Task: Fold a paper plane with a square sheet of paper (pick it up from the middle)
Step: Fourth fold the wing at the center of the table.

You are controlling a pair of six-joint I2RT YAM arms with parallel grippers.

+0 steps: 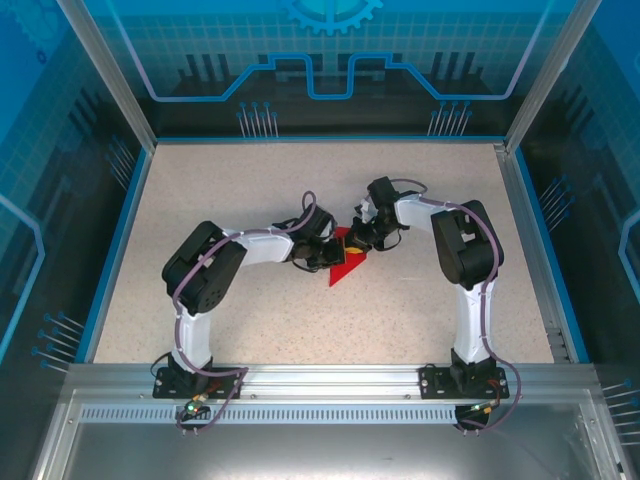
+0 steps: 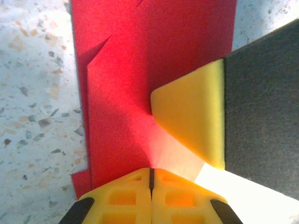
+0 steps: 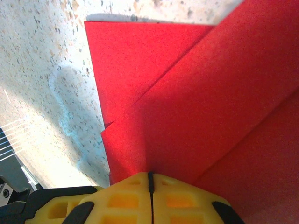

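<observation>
In the top view, the left arm (image 1: 215, 265) and right arm (image 1: 462, 245) rise from the bottom edge with elbows bent outward, and their wrists meet near mid-frame. The left gripper (image 2: 150, 183) sits at the bottom of its wrist view with its fingers pressed together. The right gripper (image 3: 149, 182) is closed the same way, low in its own view.

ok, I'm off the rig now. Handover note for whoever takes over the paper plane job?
Left hand: shut on the thin red paper sheet, pressing on top of it.
Right hand: shut on the same sheet, from the other side.
Sheet: at the middle of the speckled beige table, between both hands.
Done: several folds made; layers overlap.
Left: the remaining folds to a narrow dart.
</observation>
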